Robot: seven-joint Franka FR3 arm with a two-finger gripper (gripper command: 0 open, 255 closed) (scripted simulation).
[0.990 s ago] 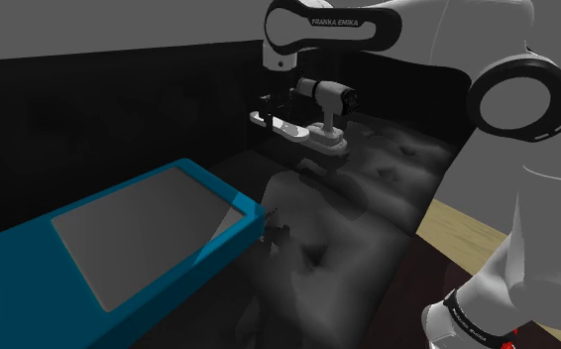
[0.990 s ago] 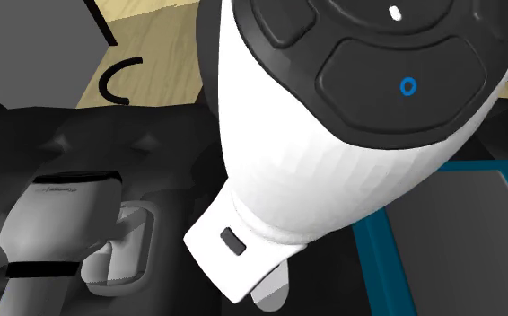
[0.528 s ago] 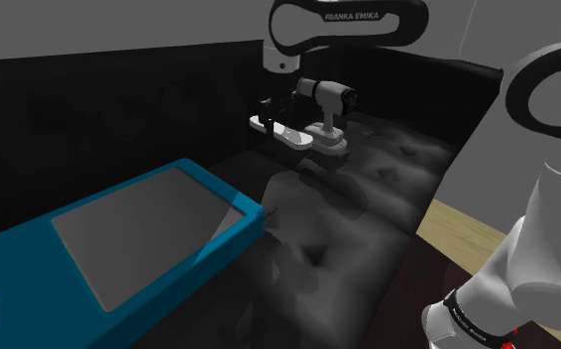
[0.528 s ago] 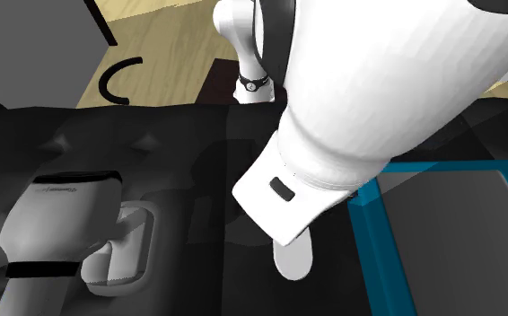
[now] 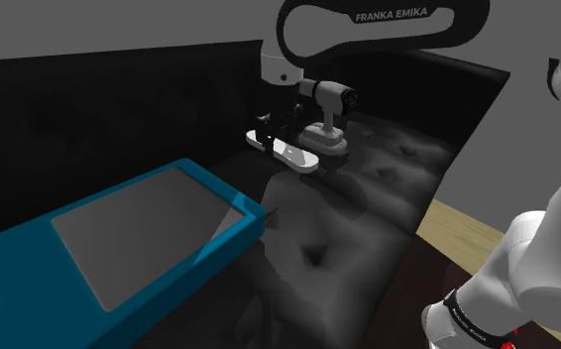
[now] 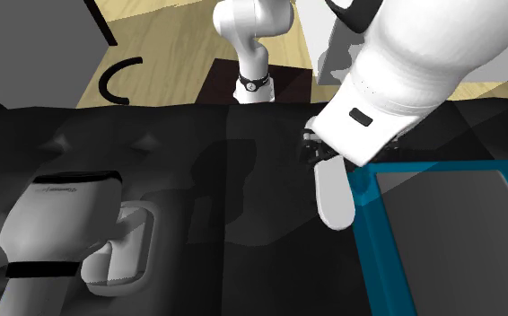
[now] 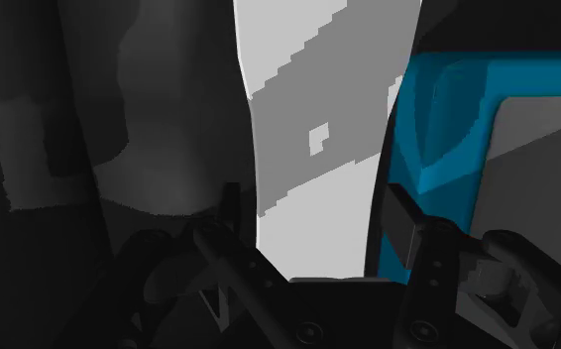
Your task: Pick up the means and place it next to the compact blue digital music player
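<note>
A white flat oblong object (image 5: 290, 154) (image 6: 335, 194) (image 7: 313, 129) hangs above the dark cushioned seat, and my gripper (image 5: 274, 123) (image 6: 314, 148) (image 7: 313, 226) is shut on its upper end. Both black fingers (image 7: 399, 220) press against its sides. The blue music player (image 5: 120, 248) (image 6: 427, 242) (image 7: 437, 129) is a big blue slab with a grey screen, lying flat. In the second exterior view the object's lower tip sits just to the left of the player's corner. Whether it touches the seat I cannot tell.
A grey-white device with black bands (image 5: 326, 104) (image 6: 59, 238) rests on the dark seat (image 5: 368, 218) behind the gripper. The seat's dark back (image 5: 90, 109) rises behind the player. Wooden floor (image 6: 167, 40) and the arm's base (image 6: 254, 83) lie beyond the seat.
The arm has swung the white object toward the blue player, rightward in the second exterior view and down in the shoulder view. The grip is unchanged.
</note>
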